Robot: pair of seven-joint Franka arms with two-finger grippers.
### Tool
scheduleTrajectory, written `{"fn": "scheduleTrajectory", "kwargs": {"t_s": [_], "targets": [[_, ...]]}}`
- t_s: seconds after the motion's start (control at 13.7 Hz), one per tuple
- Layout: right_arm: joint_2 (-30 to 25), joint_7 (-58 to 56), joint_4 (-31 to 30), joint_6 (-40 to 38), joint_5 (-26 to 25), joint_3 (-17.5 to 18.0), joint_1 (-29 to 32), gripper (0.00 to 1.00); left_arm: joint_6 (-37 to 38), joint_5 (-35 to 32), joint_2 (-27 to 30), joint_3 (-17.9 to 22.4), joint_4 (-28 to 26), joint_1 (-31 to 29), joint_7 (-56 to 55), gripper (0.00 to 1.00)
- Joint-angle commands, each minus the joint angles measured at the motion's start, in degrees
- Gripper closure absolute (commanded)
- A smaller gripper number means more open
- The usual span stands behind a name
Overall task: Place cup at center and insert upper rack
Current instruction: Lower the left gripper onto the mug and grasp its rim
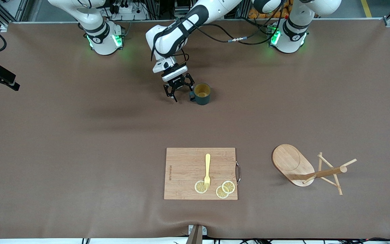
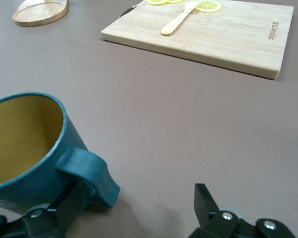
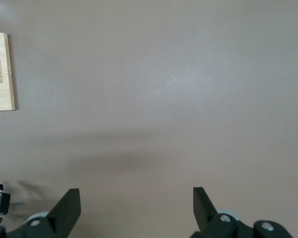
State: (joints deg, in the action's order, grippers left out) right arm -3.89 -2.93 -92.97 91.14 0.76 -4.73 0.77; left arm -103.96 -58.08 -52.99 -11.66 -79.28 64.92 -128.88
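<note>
Cup (image 1: 202, 94) upright on the table (image 1: 80, 135), farther from the camera than the board (image 1: 185, 169), handle by the left gripper (image 1: 181, 90), fingers spread, not clamped; rack (image 1: 308, 169) tipped over beside the board; right gripper (image 3: 136, 210) spread over bare table, outside the front view.

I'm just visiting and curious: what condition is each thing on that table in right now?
cup: upright, empty, on the table.
left gripper: open, low beside the cup's handle.
right gripper: open, above bare table, waiting.
mug tree: tipped over on its side.
fork: lying flat on the cutting board.
lemon slices: flat on the board.
</note>
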Motion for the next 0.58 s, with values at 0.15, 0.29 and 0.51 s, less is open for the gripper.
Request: {"fn": "scheduleTrajectory", "kwargs": {"t_s": [0.15, 0.29, 0.51], "targets": [[0.5, -0.2, 0.7, -0.8, -0.9, 0.2, 0.9, 0.0, 2.5, -3.6, -2.0, 0.5, 0.5, 1.2, -1.1, 0.0], [0.5, -0.2, 0.7, -0.8, -0.9, 0.3, 0.8, 0.0, 2.6, -4.3, -2.4, 0.6, 0.5, 1.1, -1.1, 0.0], [0.5, -0.2, 0.7, -0.8, -0.9, 0.3, 0.8, 0.0, 3.4, -6.5, -2.4, 0.6, 0.5, 1.1, -1.0, 0.0]]}}
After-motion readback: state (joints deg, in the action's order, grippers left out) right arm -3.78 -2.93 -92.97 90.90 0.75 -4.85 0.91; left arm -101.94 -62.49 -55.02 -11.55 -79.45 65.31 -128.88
